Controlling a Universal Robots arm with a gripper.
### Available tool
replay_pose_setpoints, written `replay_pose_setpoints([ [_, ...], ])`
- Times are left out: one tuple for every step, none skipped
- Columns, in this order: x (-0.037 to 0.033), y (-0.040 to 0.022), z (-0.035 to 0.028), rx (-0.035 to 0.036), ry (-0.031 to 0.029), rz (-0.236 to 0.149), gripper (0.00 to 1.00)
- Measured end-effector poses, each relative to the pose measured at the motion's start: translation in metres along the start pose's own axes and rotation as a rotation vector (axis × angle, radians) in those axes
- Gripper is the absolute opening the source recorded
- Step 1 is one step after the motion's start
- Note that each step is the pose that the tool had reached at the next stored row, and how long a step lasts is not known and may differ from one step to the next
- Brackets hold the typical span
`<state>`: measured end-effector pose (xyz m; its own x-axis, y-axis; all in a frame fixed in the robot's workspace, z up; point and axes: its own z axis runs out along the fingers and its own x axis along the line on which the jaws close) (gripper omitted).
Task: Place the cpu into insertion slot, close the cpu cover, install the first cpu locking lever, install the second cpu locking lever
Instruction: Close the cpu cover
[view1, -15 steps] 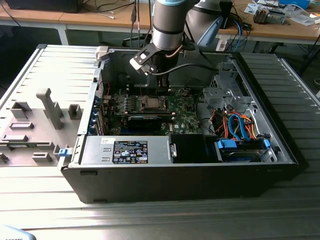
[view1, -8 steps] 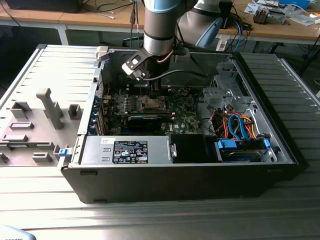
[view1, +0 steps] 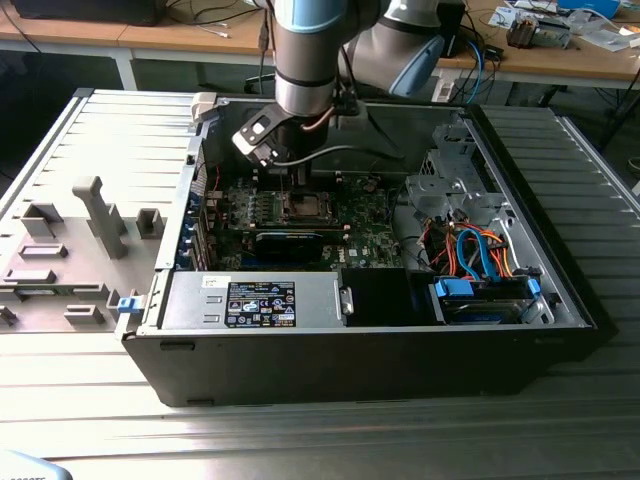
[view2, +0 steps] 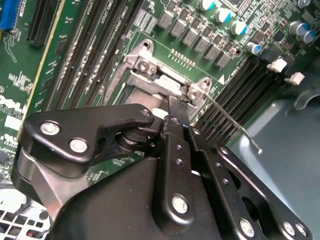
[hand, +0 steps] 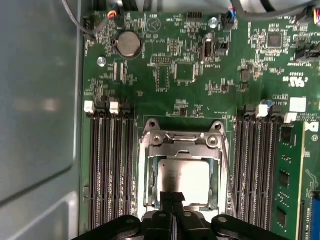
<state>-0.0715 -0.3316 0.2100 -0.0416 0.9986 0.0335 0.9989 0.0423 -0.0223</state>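
Trainee: Case first. What holds all this?

Tech: A computer case (view1: 350, 365) lies on its side with the panel off, across the middle of the exterior view. That puts the board face up, so the arm (view1: 310, 50) can come straight down from the top centre of the frame. Inside are a power supply (view1: 260, 300) along the near wall, drive cables (view1: 475, 255) toward the exterior view's right, and the green motherboard (view1: 370, 240) in the centre.

Trainee: And the socket?

Tech: In the first wrist view the insertion slot (hand: 152, 131) sits between two banks of memory slots (hand: 110, 165). The cpu (hand: 185, 175) is in it, flat and square to the rim, pale face up.

Trainee: Is the cover down?

Tech: The cpu cover (hand: 184, 146) appears to lie flat around the chip, which shows through its window. I'd judge the first two steps done.

Trainee: What about the pincer?

Tech: The gripper (hand: 173, 199) hangs right over the socket's edge, fingertips drawn together with nothing visible between them. In the second wrist view the gripper (view2: 176, 106) tip sits at the cover's rim. Whether it touches the metal I can't tell. Narrow tips would suit pushing a thin wire.

Trainee: Are the levers latched?

Tech: One locking lever (view2: 235, 125) juts up and away from the socket corner, so it's unlatched.
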Motion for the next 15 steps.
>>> replay_pose_setpoints([
  [0.0000,-0.0006,0.0008,0.0000,0.0000,0.000,0.11],
  [0.0000,-0.0010,0.0018,0.0000,0.0001,0.000,0.11],
  [-0.0001,-0.0013,0.0026,0.0000,0.0000,0.000,0.11],
  [-0.0002,-0.0014,0.0035,0.0000,0.0000,0.000,0.11],
  [-0.0004,-0.0015,0.0039,0.0001,-0.0002,0.000,0.11],
  [-0.0006,-0.0015,0.0040,0.0001,0.0000,0.000,0.11],
  [-0.0008,-0.0012,0.0042,0.0001,0.0001,0.000,0.11],
  [-0.0009,-0.0007,0.0042,0.0003,-0.0003,0.000,0.11],
  [-0.0011,0.0002,0.0046,0.0005,-0.0013,0.000,0.11],
  [-0.0011,0.0012,0.0050,0.0007,-0.0028,0.000,0.11],
  [-0.0012,0.0021,0.0051,0.0005,-0.0029,0.000,0.11],
  [-0.0012,0.0034,0.0052,0.0002,-0.0025,0.000,0.11],
  [-0.0013,0.0050,0.0051,0.0003,-0.0024,0.000,0.11],
  [-0.0015,0.0065,0.0049,0.0002,-0.0024,0.000,0.11],
  [-0.0014,0.0086,0.0041,-0.0001,-0.0014,-0.001,0.11],
])
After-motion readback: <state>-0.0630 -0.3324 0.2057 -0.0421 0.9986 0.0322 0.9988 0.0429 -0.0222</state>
